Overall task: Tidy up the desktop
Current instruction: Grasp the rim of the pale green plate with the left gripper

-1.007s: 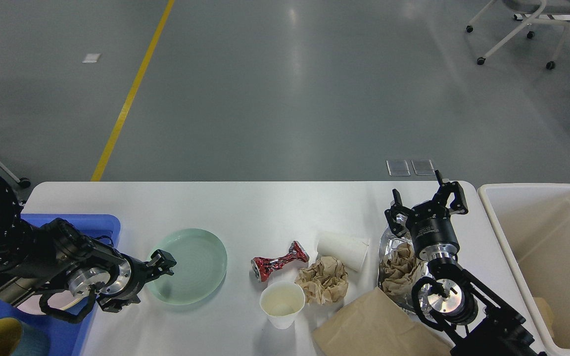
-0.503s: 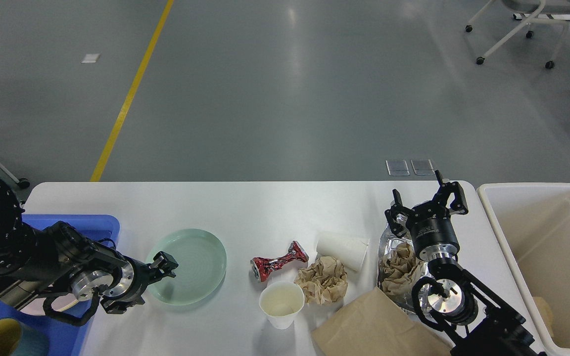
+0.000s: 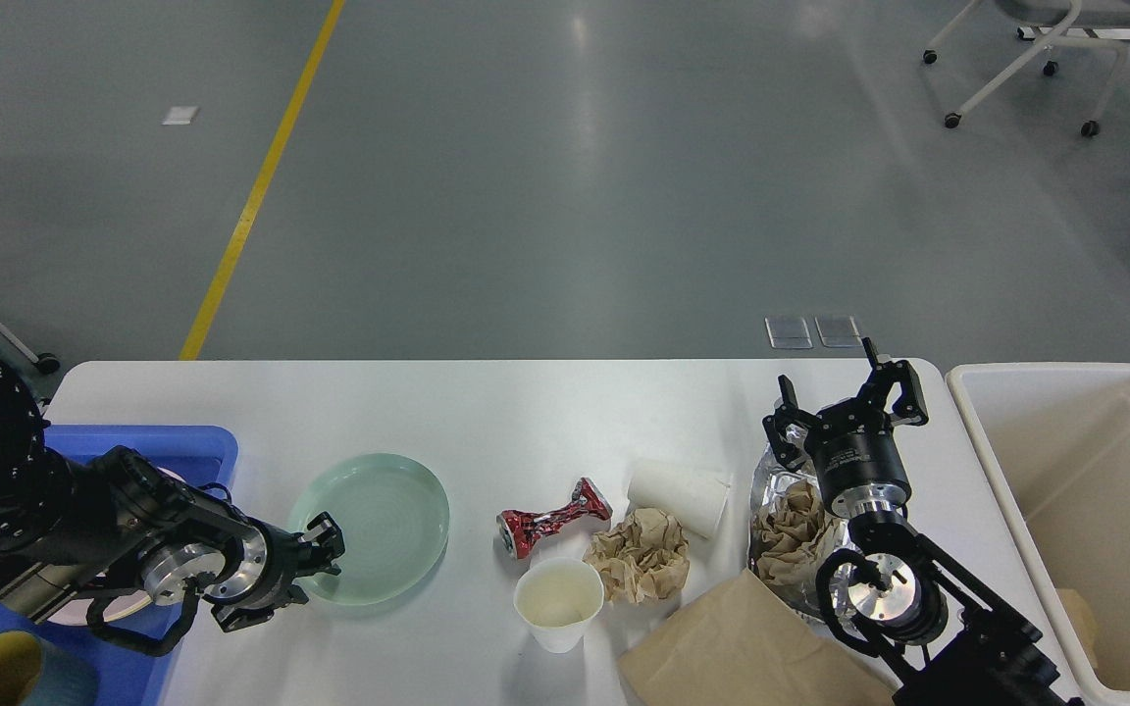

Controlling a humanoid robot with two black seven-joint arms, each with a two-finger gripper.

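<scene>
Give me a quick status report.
Left gripper at green plate rim, grip unclear. Right gripper open, empty. Desktop cluttered: cups, crushed can, paper.

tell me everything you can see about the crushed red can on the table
The red can lies on its side on the white desktop, pinched flat in the middle so it flares at both ends like a bow tie. It looks like thin metal, red with white and dark print, and a silvery round end faces lower left. It sits between the green plate and the crumpled brown paper, apart from the plate; whether it touches the paper is unclear. Neither gripper is near it.
</scene>
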